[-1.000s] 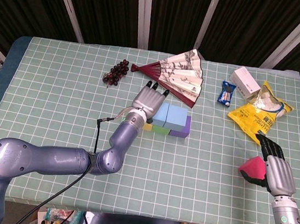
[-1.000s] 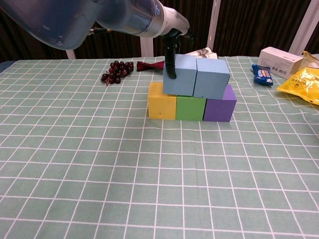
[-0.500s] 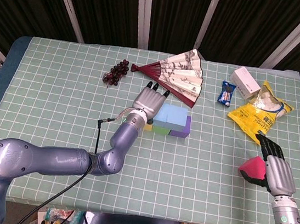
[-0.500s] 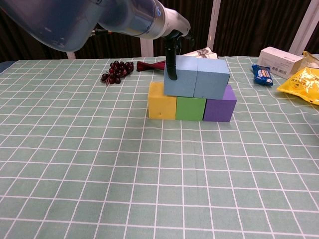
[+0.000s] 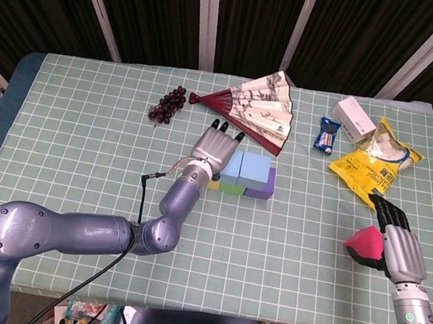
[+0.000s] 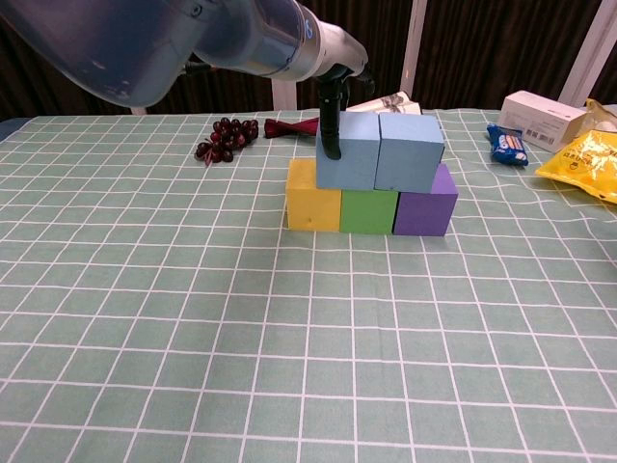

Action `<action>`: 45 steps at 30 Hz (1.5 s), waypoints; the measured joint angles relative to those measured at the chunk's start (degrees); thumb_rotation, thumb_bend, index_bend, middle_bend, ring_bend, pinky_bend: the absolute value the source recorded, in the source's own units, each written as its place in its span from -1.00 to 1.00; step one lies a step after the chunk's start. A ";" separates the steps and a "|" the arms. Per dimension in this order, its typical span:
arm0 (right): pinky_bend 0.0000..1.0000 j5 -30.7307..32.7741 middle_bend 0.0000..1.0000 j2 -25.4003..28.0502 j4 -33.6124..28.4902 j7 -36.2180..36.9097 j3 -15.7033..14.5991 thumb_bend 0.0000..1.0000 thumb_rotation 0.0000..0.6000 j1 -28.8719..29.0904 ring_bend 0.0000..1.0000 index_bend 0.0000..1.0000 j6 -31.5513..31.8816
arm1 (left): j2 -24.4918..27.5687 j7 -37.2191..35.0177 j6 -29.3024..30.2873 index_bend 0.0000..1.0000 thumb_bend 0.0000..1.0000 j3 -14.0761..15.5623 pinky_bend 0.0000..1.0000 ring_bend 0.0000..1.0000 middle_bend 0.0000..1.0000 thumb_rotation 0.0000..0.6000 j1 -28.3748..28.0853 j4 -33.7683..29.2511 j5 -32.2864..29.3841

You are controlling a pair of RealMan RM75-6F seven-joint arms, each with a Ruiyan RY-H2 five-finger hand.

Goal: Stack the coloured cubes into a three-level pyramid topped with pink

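two levels standing mid-table: yellow cube (image 6: 313, 196), green cube (image 6: 367, 210) and purple cube (image 6: 425, 203) touching in a row, two blue cubes (image 6: 379, 150) sitting on top. left hand (image 5: 216, 147) resting a dark fingertip (image 6: 331, 135) against the left blue cube, fingers extended, gripping it. right hand (image 5: 394, 243) holding the pink cube (image 5: 365, 244) well apart, near the table's right edge.

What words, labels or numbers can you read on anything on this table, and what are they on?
No text reads clearly.
Yellow snack bag: print too blurred to read.
Blue packet: lettering too small to read.
White box: no legible marking.
Folding fan: a painted picture, with no characters that can be made out.
Cubes: plain faces.
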 measured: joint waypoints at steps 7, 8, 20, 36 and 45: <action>-1.00 -0.10 -0.83 -0.02 -0.03 0.01 -0.01 -0.53 1.00 -0.03 -1.00 -1.00 0.12 | 0.06 0.50 0.36 -1.00 -0.36 0.17 -1.00 -0.95 -0.35 1.00 0.06 -0.19 -0.33; -1.00 -0.12 -0.83 -0.02 -0.04 0.02 -0.01 -0.53 1.00 -0.04 -1.00 -1.00 0.12 | 0.06 0.59 0.41 -1.00 -0.37 0.17 -1.00 -0.95 -0.37 1.00 0.04 -0.22 -0.44; -1.00 -0.11 -0.83 -0.03 0.00 0.07 -0.01 -0.53 1.00 -0.02 -1.00 -1.00 0.08 | 0.05 0.61 1.01 -1.00 -0.50 -0.47 -1.00 -0.97 -0.58 1.00 0.10 -0.49 -0.44; -1.00 -0.49 -0.83 0.08 -0.22 0.21 -0.05 -0.53 1.00 -0.11 -1.00 -1.00 0.30 | 1.42 -0.37 2.75 -1.00 -0.75 -1.16 -1.00 -1.00 -0.77 1.00 1.17 -2.90 0.22; -1.00 -0.64 -0.83 0.23 -0.27 0.18 0.03 -0.53 1.00 -0.15 -1.00 -1.00 0.57 | 3.99 -3.77 5.19 -1.00 -0.75 -2.29 -1.00 -1.00 -0.78 1.00 3.29 -7.13 3.33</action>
